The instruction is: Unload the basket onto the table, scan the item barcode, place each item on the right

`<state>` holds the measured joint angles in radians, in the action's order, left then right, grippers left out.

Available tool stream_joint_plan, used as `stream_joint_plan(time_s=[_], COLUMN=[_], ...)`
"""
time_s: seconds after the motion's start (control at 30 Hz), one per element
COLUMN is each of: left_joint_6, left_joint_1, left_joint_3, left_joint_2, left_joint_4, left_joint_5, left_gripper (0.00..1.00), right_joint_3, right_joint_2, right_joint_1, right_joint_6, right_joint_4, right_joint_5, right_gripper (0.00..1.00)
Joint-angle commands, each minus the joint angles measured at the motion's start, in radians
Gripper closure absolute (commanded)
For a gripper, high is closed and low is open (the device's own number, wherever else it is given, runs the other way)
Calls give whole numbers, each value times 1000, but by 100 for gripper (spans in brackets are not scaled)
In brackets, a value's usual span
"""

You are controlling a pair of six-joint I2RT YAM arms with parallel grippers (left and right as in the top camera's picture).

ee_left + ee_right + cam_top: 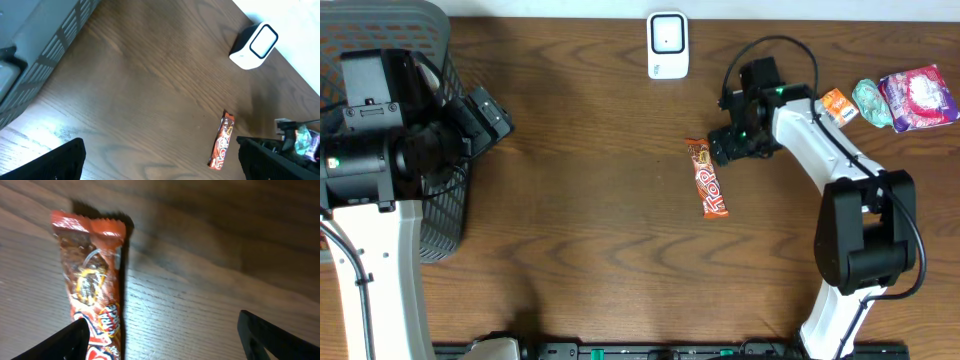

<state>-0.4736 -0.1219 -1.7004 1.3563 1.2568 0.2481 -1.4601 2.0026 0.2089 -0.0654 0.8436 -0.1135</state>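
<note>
The brown wood-grain table (580, 150) fills the scene. At its left edge stands a grey mesh basket (445, 225), and the left arm (370, 160) rises in front of it. The left gripper (165, 162) hangs over bare wood with its fingers spread wide and nothing between them. The right arm (820, 150) reaches in from the right side toward the middle of the table. The right gripper (167, 340) is low over the wood, released, with its jaws far apart and gripping nothing. A white barcode scanner (667, 45) sits at the far middle edge. A pink snack packet (920, 97) lies at the far right. The orange-red candy bar (708, 180) lies flat on the table near the centre, well apart from the scanner, its far end just beside the right gripper. In the right wrist view one finger (60, 345) stands next to the wrapper; whether they touch I cannot tell. A green packet (872, 103) and a small orange packet (838, 106) lie beside the pink one.
</note>
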Motion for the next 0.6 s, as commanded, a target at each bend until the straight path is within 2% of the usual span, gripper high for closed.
stream_joint_plan(time_s=[0.0, 0.13, 0.2, 0.53, 0.57], left_joint_6=[9, 9, 9, 9, 9], left_joint_1=[-4, -4, -4, -4, -4], left_joint_3=[-3, -3, -3, -3, -3], left_joint_2=[-2, -2, -2, -2, -2], left_joint_4=[4, 4, 4, 4, 4], left_joint_5=[-11, -10, -10, -10, -10], left_gripper=[2, 2, 2, 2, 2], right_joint_3=[38, 41, 41, 50, 52], right_joint_2=[1, 1, 1, 1, 1], right_joint_1=[1, 9, 17, 25, 25], right_joint_6=[27, 27, 27, 27, 28], right_joint_4=[-14, -16, -19, -33, -33], right_joint_5=[-10, -10, -10, -10, -10], right_gripper=[11, 10, 1, 1, 4])
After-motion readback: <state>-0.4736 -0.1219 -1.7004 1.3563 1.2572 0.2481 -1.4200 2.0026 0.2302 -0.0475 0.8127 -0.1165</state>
